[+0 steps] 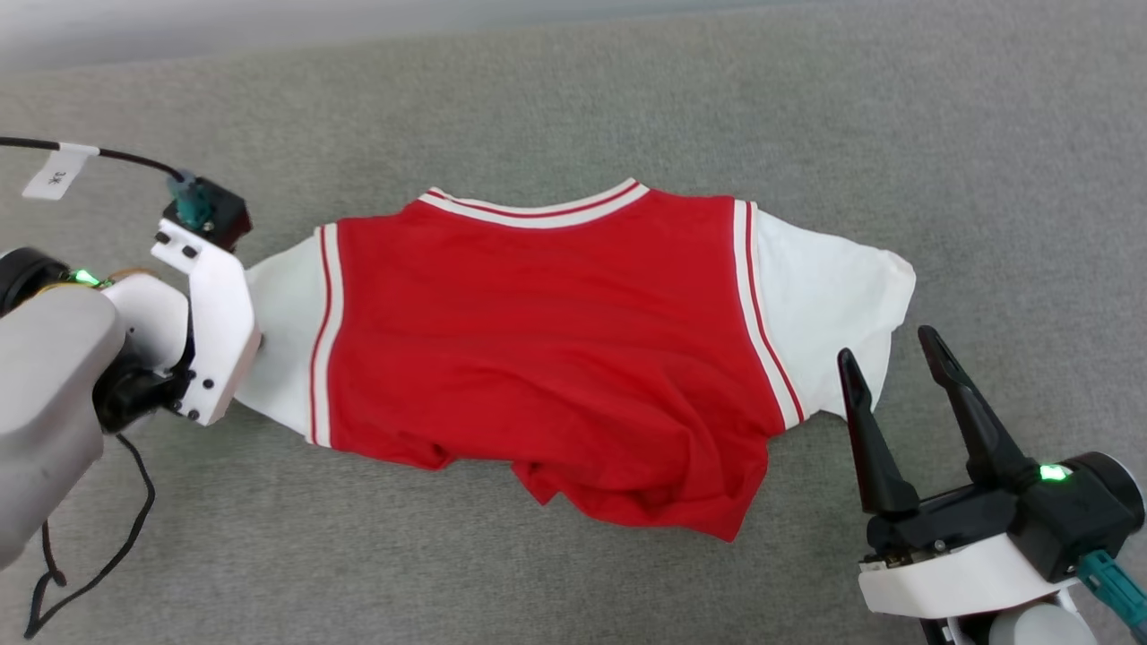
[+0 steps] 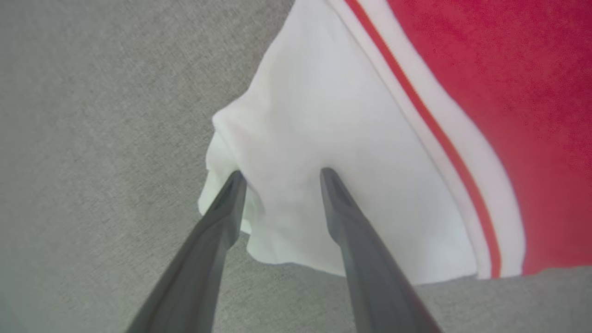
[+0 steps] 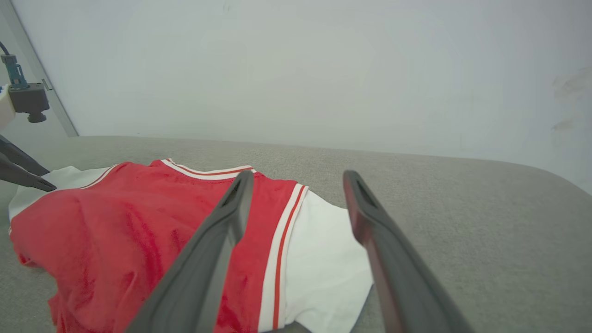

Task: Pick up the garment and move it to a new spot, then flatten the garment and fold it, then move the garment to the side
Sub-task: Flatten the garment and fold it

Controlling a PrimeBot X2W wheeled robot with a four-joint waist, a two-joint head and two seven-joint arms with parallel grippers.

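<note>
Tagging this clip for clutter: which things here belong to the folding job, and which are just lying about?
Belongs to the job:
- garment, spread out, near hem rumpled
- left gripper, open, tips above one white sleeve
- right gripper, open beside the other sleeve

Part of the setup, not clutter:
- black cable with a white tag
- grey padded surface underneath

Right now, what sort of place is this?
Likely a lab test bench, not a home: a grey fabric-covered surface, a plain pale wall behind it, a tagged cable, and one garment laid out.
</note>
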